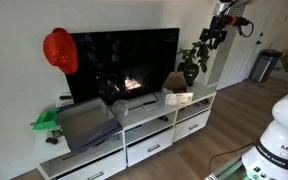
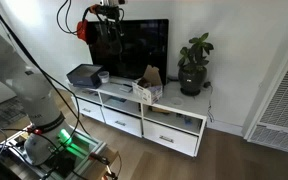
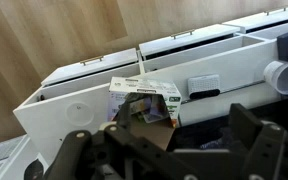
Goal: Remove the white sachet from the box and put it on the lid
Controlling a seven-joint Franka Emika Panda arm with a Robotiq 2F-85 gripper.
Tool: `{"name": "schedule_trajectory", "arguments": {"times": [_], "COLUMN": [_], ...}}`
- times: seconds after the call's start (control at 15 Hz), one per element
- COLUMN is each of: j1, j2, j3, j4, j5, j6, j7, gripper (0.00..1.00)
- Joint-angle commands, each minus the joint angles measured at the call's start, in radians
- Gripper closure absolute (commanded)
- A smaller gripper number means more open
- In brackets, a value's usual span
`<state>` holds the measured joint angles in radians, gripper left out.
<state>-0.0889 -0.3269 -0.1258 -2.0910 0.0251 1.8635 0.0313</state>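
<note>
The small brown cardboard box [image 1: 178, 92] stands on the white TV stand [image 1: 199, 108] in front of the TV, its darker flap raised; it shows in both exterior views [image 2: 148, 86]. In the wrist view the box [image 3: 142, 96] lies below me with its top open and colourful contents inside. I cannot make out a white sachet. My gripper [image 1: 212, 35] hangs high above the stand, well clear of the box, and also shows in an exterior view [image 2: 109, 25]. In the wrist view its fingers [image 3: 169, 150] are spread wide and hold nothing.
A large grey plastic bin [image 1: 89, 122] sits on the stand, also seen in an exterior view [image 2: 84, 74]. A black TV [image 1: 124, 62], a red helmet [image 1: 59, 50] and a potted plant [image 2: 194, 65] are there. A white flat device [image 3: 204, 85] lies near the box.
</note>
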Motion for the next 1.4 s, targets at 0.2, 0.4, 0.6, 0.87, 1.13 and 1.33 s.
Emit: {"name": "schedule_trajectory", "arguments": {"times": [0.2, 0.4, 0.6, 0.87, 1.13, 1.33], "j1": [-0.007, -0.007, -0.002, 0.002, 0.003, -0.005], "j2": [0.001, 0.001, 0.054, 0.145, 0.262, 0.355], "j3": [0.006, 0.006, 0.009, 0.022, 0.008, 0.005], "j4": [0.003, 0.003, -0.008, -0.064, -0.090, -0.078], "j5": [0.002, 0.002, 0.005, 0.003, 0.074, 0.161], "j6": [-0.002, -0.002, 0.064, 0.203, 0.370, 0.478], "j7": [-0.002, -0.002, -0.005, 0.010, -0.045, -0.105], "gripper": [0.00, 0.00, 0.00, 0.00, 0.00, 0.00]}}
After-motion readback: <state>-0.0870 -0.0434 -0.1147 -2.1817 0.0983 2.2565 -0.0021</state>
